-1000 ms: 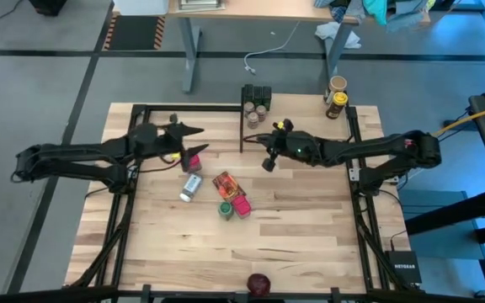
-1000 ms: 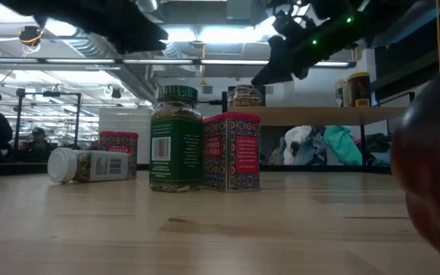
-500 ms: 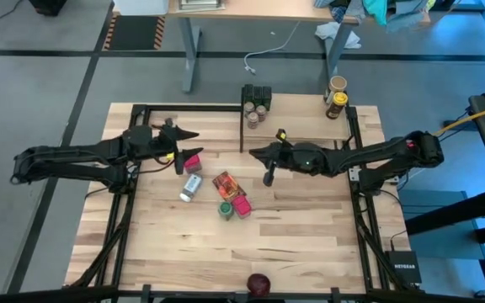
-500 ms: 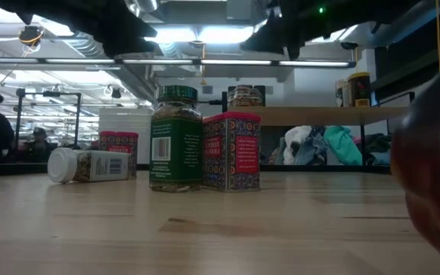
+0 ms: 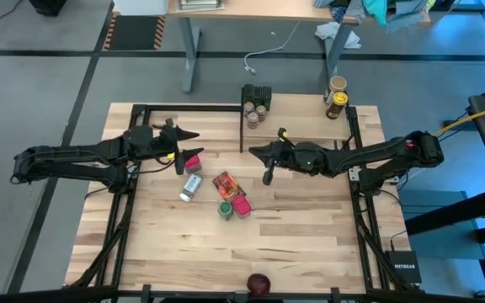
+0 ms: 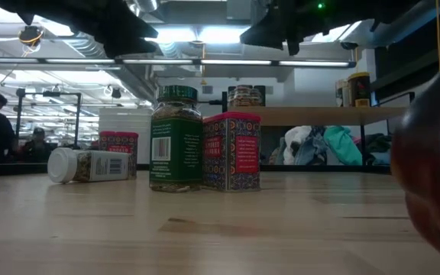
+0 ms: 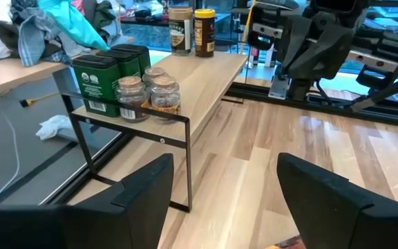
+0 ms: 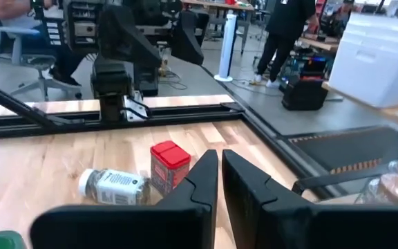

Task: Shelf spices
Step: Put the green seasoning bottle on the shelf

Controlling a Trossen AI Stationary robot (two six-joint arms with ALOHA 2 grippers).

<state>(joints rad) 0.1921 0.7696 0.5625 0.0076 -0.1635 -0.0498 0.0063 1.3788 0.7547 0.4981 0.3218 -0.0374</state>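
Above the red tin point(image 5: 194, 161), the left hand point(image 5: 190, 140) gapes wide and empty; the right hand point(image 5: 267, 176) hangs closed.

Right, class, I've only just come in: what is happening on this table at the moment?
Two dark robot arms are putting spices on a small light-wood shelf, where several jars already stand. Neither holds anything now. The left pincer hangs open above a pink-red box; the right pincer is shut and empty over the table's middle. A white-capped bottle lying on its side, a green-lidded jar and an orange-red flat packet wait on the tabletop.
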